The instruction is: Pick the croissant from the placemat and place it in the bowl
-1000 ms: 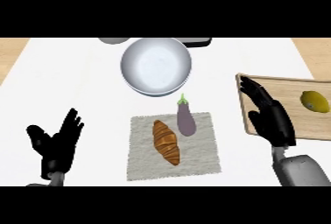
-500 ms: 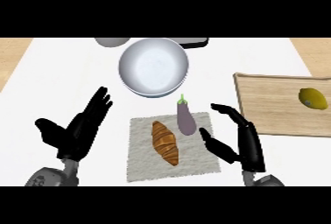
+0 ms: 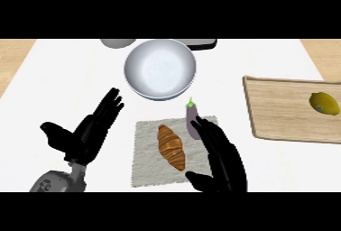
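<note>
The right hand [image 3: 223, 160], fingers straight, lies over the right edge of the fringed cloth mat [image 3: 148, 173]. Just left of it, the ridged golden croissant [image 3: 171, 146] rests on the mat. The left hand [image 3: 83, 135] is open, further left. A smooth round bowl [image 3: 160, 67] sits ahead of both.

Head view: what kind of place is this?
Probably a kitchen counter: it carries a bowl, a croissant and an eggplant on a placemat, and a wooden cutting board with a lemon.
</note>
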